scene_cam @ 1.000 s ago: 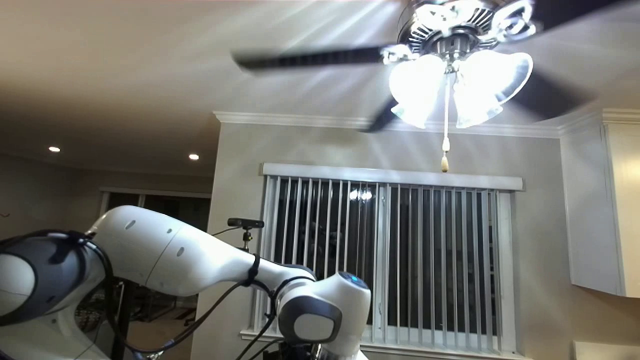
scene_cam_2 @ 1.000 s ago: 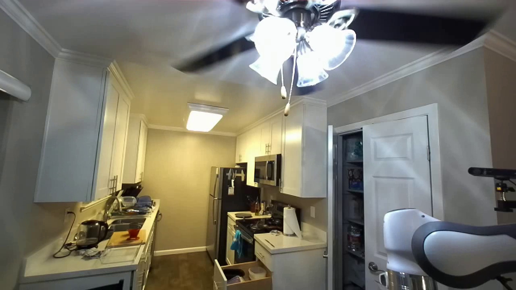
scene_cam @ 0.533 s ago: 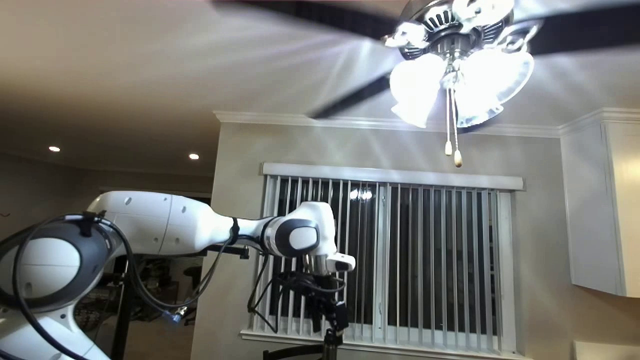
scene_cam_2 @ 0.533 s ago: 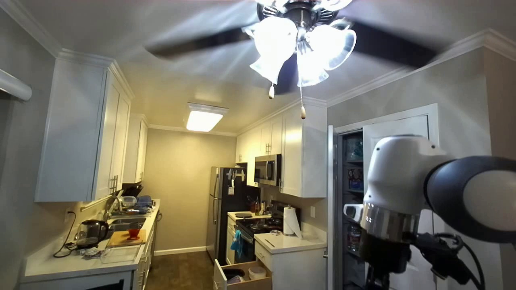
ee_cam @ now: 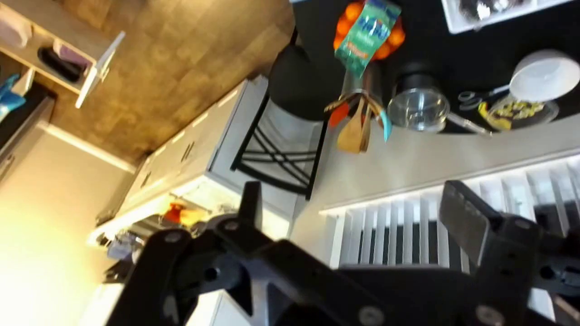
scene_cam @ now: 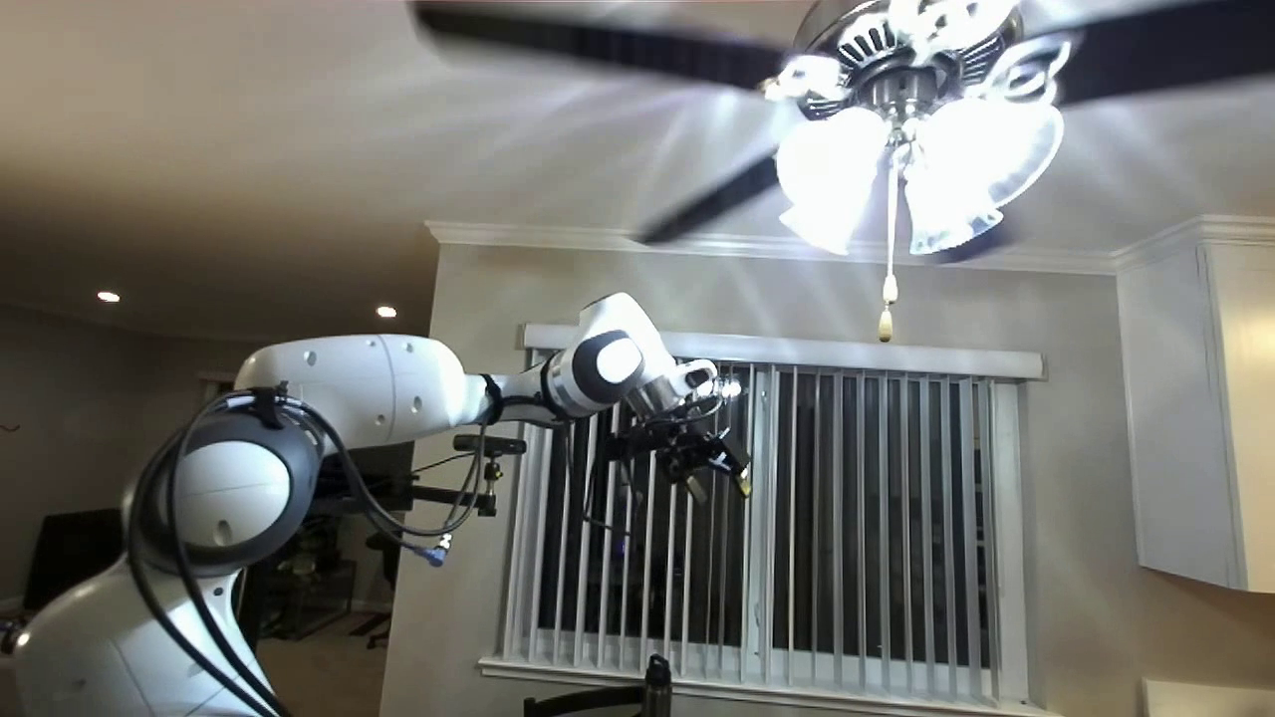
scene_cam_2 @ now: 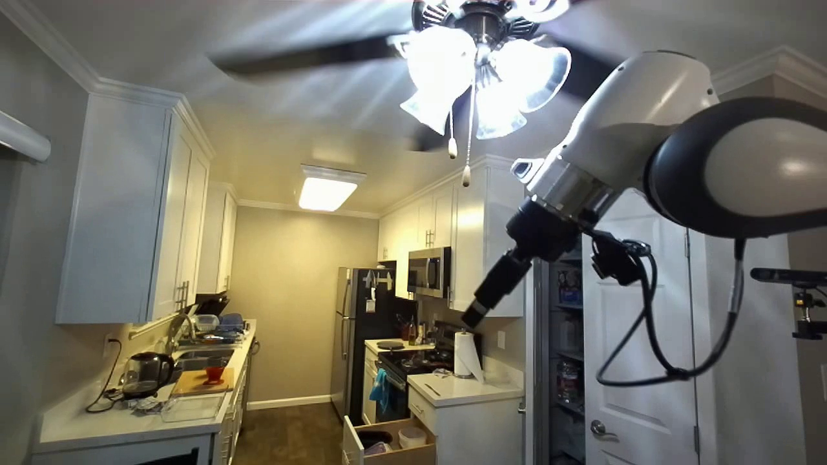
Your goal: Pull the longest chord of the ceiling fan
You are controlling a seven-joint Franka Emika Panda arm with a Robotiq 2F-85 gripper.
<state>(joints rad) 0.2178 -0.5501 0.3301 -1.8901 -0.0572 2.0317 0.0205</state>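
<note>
The ceiling fan point(scene_cam: 904, 88) hangs at the top of both exterior views point(scene_cam_2: 483, 27), lamps lit, blades blurred. Its longest chord, a thin pale chain with a small pendant point(scene_cam: 886, 326), hangs lowest below the shades; its pendant also shows in an exterior view point(scene_cam_2: 466, 175). The shorter chain's pendant point(scene_cam_2: 452, 148) hangs beside it. My gripper point(scene_cam: 720, 486) is open and empty, tilted downward, lower than the pendants and apart from them. Its black fingers stand wide apart in the wrist view point(ee_cam: 353, 201), with nothing between them. Fan and chords are out of the wrist view.
A window with vertical blinds point(scene_cam: 877, 518) is behind the arm. White cabinets point(scene_cam: 1185, 418) and a pantry door point(scene_cam_2: 639, 361) stand around. Below, the wrist view shows a dark table point(ee_cam: 430, 40) with utensils, a white bowl point(ee_cam: 543, 74) and a black chair point(ee_cam: 292, 186).
The arm has risen and the wrist has tilted, bringing the gripper up into both exterior views, nearer the fan. The chords sway slightly. The fan blades have changed position.
</note>
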